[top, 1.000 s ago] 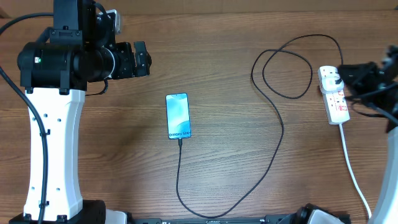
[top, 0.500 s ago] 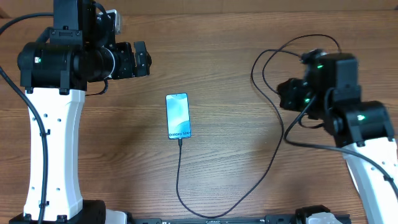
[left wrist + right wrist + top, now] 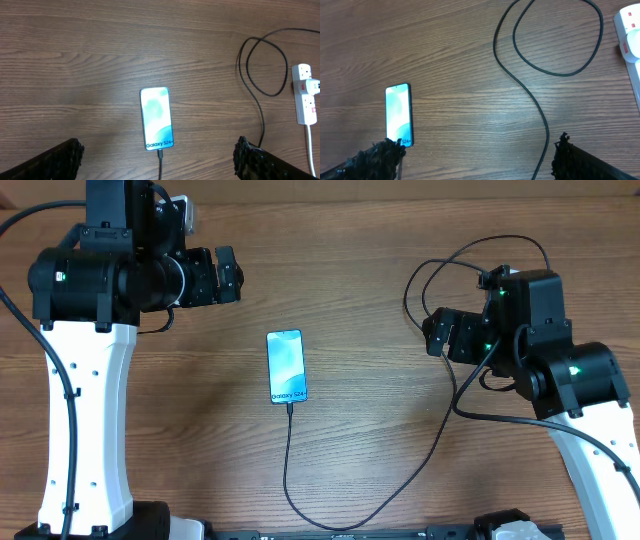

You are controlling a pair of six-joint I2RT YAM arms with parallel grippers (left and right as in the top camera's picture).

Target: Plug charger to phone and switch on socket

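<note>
Phone [image 3: 286, 366] lies flat on the bench [image 3: 350, 260], just left of centre in the overhead view. The screen is lit and faces up, with the "Galaxy" text at the lower short edge.

Charger [image 3: 285, 465]: the tip meets the phone's lower short edge. The left wrist view shows them touching, but can't tell how deep it's seated. The cable drops toward the bottom of the frame, curves right, climbs up the right side and ends in a loose loop at upper right. That loop is partly under the right arm in the overhead view and cut off by the top edge in the right wrist view.

Socket [image 3: 305, 100]: white strip at the far right edge of the left wrist view, with red marks on the switches and the white lead [image 3: 311, 150] trailing down from it. One corner of it also shows at upper right of the right wrist view. The right arm hides it in the overhead view. Switch position isn't readable, and the charger's plug end can't be made out.

Left gripper [image 3: 228, 275] sits at upper left of the overhead frame, well apart from the phone. Its fingers [image 3: 60, 160] are spread wide and hold nothing.

Right gripper [image 3: 437, 332] is right of centre, over the cable loop and pointing left. Its fingers [image 3: 377, 155] are also spread wide and empty, with nothing touching the cable that the wrist view shows.
</note>
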